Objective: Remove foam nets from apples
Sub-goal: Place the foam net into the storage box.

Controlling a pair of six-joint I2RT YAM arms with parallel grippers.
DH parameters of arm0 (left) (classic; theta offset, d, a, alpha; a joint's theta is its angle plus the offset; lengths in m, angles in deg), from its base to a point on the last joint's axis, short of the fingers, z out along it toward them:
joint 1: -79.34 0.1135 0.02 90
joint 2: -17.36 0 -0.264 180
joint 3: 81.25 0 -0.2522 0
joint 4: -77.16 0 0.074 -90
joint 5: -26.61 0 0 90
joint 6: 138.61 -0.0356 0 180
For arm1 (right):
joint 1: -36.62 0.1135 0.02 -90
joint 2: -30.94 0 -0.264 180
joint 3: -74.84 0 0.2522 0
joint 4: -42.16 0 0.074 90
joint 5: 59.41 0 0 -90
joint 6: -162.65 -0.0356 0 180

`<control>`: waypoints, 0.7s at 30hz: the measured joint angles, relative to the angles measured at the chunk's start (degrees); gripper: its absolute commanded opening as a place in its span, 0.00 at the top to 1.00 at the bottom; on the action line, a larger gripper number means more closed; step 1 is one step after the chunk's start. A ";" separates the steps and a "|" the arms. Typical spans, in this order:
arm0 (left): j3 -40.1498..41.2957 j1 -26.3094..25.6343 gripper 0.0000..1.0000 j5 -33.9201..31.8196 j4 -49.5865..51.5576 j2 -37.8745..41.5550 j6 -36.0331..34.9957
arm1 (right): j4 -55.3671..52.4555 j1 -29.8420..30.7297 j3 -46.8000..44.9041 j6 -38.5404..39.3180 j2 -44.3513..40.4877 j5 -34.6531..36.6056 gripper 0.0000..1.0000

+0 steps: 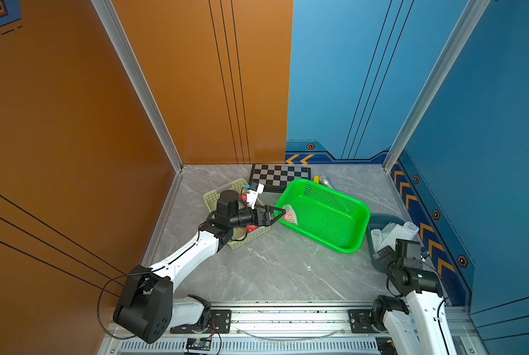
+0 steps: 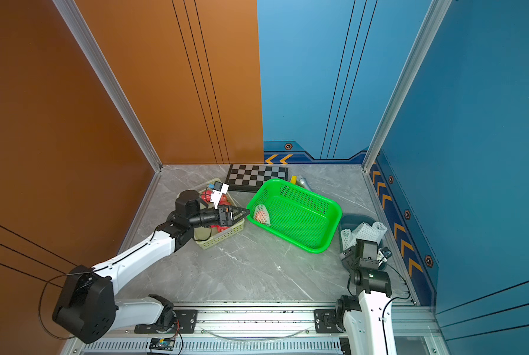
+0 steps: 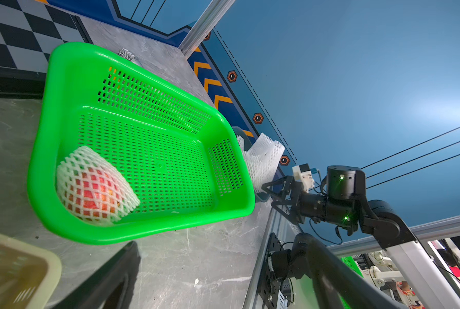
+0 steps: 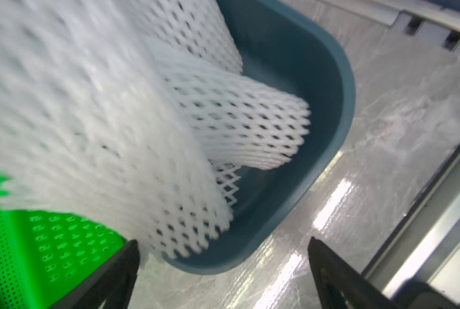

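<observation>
1. L gripper (image 1: 281, 215) (image 2: 245, 214): jaws are spread wide and nothing is pinched. Tips are held at the corner of the green basket (image 1: 327, 196) nearest the L arm.
2. One apple (image 3: 98, 187), wrapped in its net (image 3: 74, 160), is found inside that corner, lying against the basket wall. It is seen in both top views, just past the L tips. Contact w/ the tips cannot be told.
3. Beige basket (image 1: 214, 195) is set just beside the green one, under the L wrist. Bare red apples (image 1: 251, 228) are seen in it, partly hidden by the arm; count cannot be told.
4. R gripper (image 4: 222, 242) (image 3: 267, 195): jaws are spread wide and nothing is pinched. It is held low at the near end of the blue tub (image 4: 330, 107).
5. Loose nets (image 4: 250, 120) (image 1: 395, 230) are piled in the tub, some rising above the rim. One blurred net edge lies just beside a finger (image 4: 116, 270); contact cannot be told.
6. Tub is placed just beside the green basket, on the R-arm side. All containers are set on the grey table (image 1: 272, 270).
7. Checkerboard (image 1: 280, 176) lies at the back wall, behind both baskets.
8. A yellow-and-silver item (image 1: 323, 180) is noted behind the green basket; type cannot be told.
</observation>
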State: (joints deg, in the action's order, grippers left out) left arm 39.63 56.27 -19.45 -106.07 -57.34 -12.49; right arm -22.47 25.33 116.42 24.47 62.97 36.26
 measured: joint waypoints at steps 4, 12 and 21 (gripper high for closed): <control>0.00 0.00 0.02 0.04 0.00 0.00 0.00 | -0.37 0.02 2.93 -0.07 -2.08 -0.61 0.00; -0.02 0.00 0.02 0.04 0.00 0.00 0.00 | -0.61 0.02 14.91 3.87 -1.64 -0.59 0.00; -0.02 0.00 0.02 0.04 -0.02 0.00 -0.02 | -1.55 0.02 19.52 9.16 -0.37 0.76 0.00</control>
State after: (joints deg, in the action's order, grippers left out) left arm 39.61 56.27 -19.41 -106.09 -57.34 -12.51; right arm -24.02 25.35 135.93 33.63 62.60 37.02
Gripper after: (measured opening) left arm 0.981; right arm 0.995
